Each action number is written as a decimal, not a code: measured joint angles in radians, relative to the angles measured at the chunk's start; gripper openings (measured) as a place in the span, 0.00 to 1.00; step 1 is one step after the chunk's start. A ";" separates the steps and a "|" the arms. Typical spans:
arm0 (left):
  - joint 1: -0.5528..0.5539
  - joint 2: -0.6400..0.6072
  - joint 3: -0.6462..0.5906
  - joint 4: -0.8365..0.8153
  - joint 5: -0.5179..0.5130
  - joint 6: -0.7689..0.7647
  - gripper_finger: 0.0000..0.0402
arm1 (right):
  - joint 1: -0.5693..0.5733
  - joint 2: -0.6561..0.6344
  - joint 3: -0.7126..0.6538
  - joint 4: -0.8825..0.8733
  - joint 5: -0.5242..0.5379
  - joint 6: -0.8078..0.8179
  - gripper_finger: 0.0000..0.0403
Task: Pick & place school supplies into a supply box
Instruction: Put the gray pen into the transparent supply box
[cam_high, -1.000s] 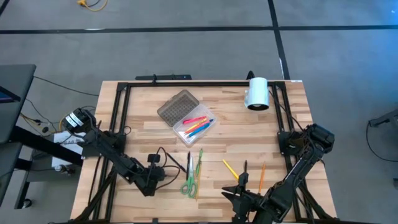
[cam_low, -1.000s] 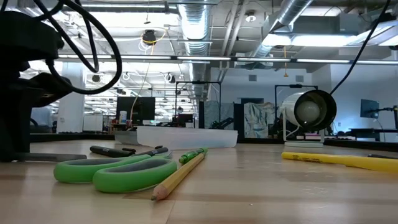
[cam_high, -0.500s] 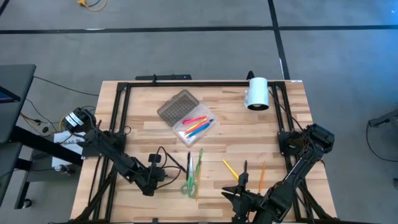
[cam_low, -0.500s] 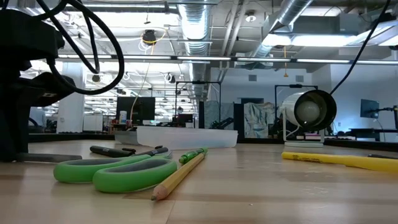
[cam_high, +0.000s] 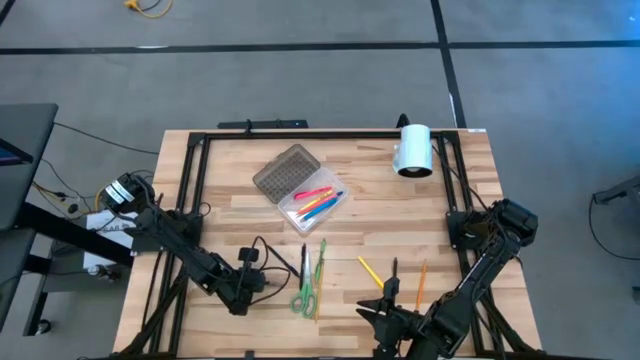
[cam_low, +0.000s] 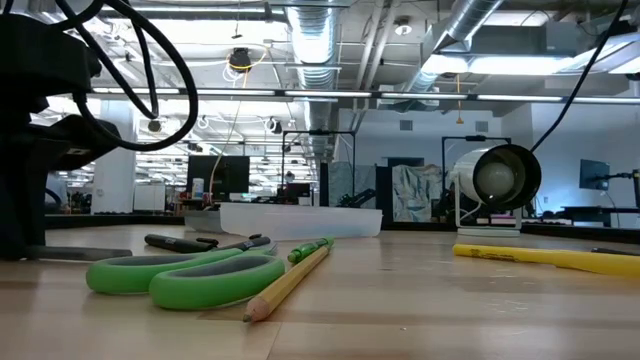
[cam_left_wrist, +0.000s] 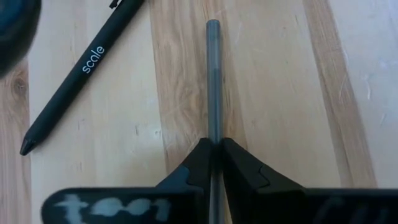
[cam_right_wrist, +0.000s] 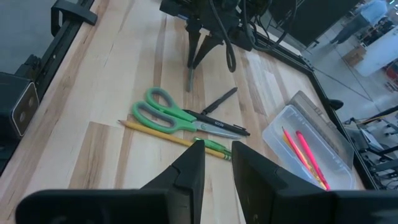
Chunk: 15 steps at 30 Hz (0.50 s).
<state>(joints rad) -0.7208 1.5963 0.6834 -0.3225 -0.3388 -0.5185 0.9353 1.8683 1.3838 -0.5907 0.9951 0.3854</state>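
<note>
Nearest you, the right gripper (cam_high: 390, 318) waits raised at the table's near edge, its fingers (cam_right_wrist: 189, 173) a narrow gap apart and holding nothing. Just beyond lie a yellow pencil (cam_high: 371, 271) and an orange pencil (cam_high: 421, 281). To their left, your left gripper (cam_left_wrist: 216, 163) pinches a thin grey pen (cam_left_wrist: 213, 78) against the table (cam_high: 220, 200), beside a black pen (cam_left_wrist: 81, 71) and the green scissors (cam_high: 304, 297). Farther back, the supply box (cam_high: 313, 208) lies open, pink and orange pens inside. A white cylinder (cam_high: 413, 150) sits at the far edge.
</note>
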 joint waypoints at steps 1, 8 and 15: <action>0.000 0.000 0.000 0.000 -0.001 0.002 0.04 | 0.000 0.000 0.000 0.000 0.000 0.000 0.19; -0.001 0.002 0.010 -0.004 -0.026 0.016 0.03 | 0.000 0.000 0.000 0.000 0.000 0.000 0.19; -0.006 0.006 0.053 -0.012 -0.114 0.080 0.03 | 0.000 0.000 0.000 0.000 0.000 0.000 0.19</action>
<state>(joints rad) -0.7273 1.6020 0.7362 -0.3344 -0.4526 -0.4386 0.9354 1.8683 1.3838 -0.5907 0.9951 0.3855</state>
